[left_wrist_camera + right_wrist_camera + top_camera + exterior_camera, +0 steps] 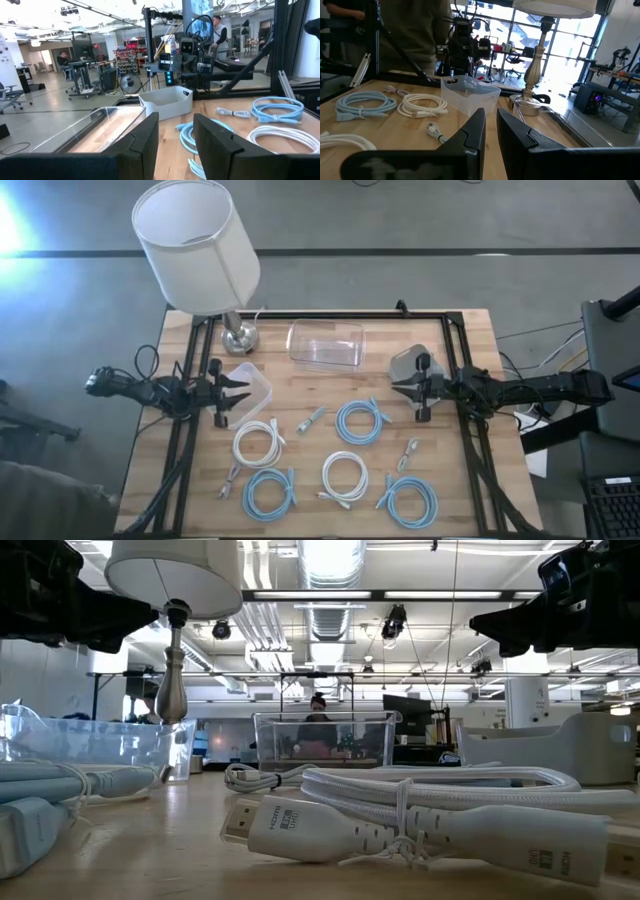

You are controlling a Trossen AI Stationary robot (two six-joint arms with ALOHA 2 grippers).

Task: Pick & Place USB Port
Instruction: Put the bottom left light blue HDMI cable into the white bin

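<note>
Over a pale wooden table (470,340) strewn with coiled cables, the left gripper (243,392) hangs empty with its fingers parted above a clear plastic tray (255,385) at the left edge, near a silver-based lamp with a white drum shade (197,242). Between the arms lie a white coiled cable (259,442), a short bundled grey-white USB cable (311,420) lying loose near the table's middle, a light blue coiled cable (362,421) and, farther back, a clear rectangular plastic bin (326,345). The right gripper (402,386) waits at the right, empty with its fingers slightly apart, beside a grey opaque container (408,363). No pick has begun. The short USB cable appears to be the task's target and sits nearer the left arm; a clean pick likely calls for descending straight over it with the fingers set across its narrow width, clear of the neighbouring cable loops, which could snag or drag along.
</note>
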